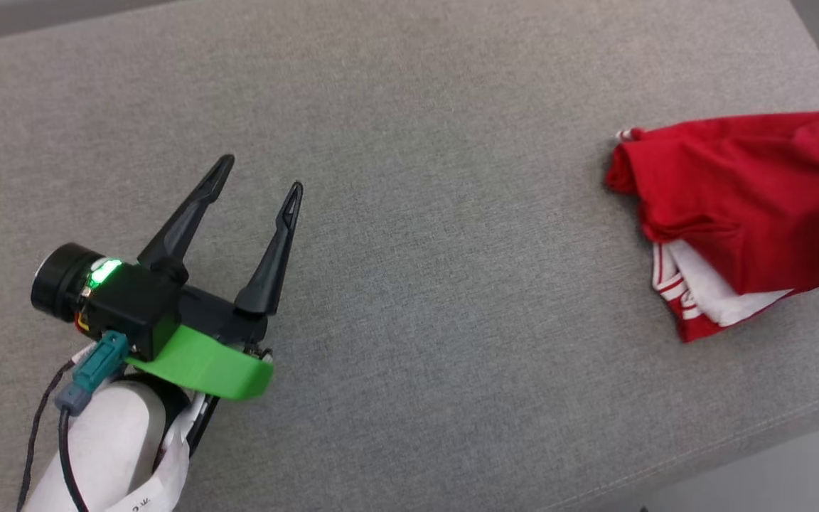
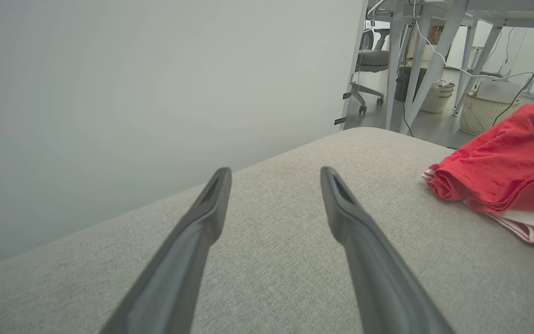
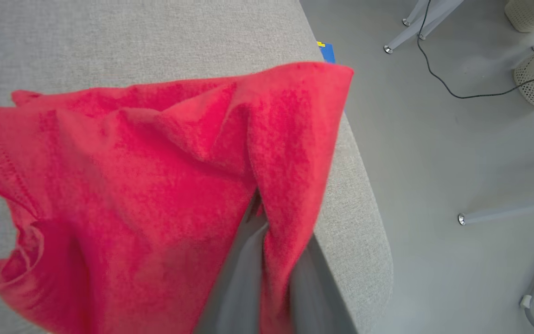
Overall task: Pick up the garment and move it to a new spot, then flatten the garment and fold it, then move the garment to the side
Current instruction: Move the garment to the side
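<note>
My left gripper [image 1: 260,178] hangs over the left half of the bench [image 1: 452,107], fingers spread wide and empty, pale forearm [image 1: 107,448] trailing back toward me. My right gripper [image 3: 271,227] sits at the bench's right edge, fingers pinched tight on the garment [image 3: 132,162].

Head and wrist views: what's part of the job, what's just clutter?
In the job: garment, bunched near the grey pad's edge; right gripper, shut on it; left gripper, open, apart from it.
Lying about: office chair; basket; floor cable; table legs.
</note>
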Controlling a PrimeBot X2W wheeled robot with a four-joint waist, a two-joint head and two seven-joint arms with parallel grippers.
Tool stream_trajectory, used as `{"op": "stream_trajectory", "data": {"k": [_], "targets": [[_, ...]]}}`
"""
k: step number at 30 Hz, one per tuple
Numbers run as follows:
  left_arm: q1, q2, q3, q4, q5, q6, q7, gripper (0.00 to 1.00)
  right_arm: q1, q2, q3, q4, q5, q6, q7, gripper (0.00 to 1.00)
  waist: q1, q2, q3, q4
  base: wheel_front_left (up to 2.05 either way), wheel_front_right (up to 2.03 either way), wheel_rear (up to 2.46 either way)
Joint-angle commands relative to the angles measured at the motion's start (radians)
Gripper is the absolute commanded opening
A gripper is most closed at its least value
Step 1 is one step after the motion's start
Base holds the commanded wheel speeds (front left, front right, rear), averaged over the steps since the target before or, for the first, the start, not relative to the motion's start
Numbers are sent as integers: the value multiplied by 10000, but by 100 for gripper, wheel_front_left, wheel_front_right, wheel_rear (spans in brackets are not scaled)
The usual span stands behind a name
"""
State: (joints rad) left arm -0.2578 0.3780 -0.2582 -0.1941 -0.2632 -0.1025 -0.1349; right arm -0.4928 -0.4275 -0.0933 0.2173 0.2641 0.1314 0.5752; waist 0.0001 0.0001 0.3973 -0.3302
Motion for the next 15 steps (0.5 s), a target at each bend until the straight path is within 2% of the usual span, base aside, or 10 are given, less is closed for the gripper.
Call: {"op": "stream_trajectory", "data": {"k": [1,11,15], "targets": [[-316,103,-45,-157,77,-63,65,100,-424,-169,-108,398,-174,-7,-338,0,-1,-1,1265,-106,0,0,0],[-1310,420,-212,-823,61,-149,254,100,-2088,-821,-1508,2603,-1475,-7,-2064,0,-1,-1,2605,367,0,0,0],[-1485,444,-234,-843,67,-153,192,100,-2475,-715,-2123,3106,-2018,-7,-2825,0,-1,-1,2836,439,0,0,0]]}}
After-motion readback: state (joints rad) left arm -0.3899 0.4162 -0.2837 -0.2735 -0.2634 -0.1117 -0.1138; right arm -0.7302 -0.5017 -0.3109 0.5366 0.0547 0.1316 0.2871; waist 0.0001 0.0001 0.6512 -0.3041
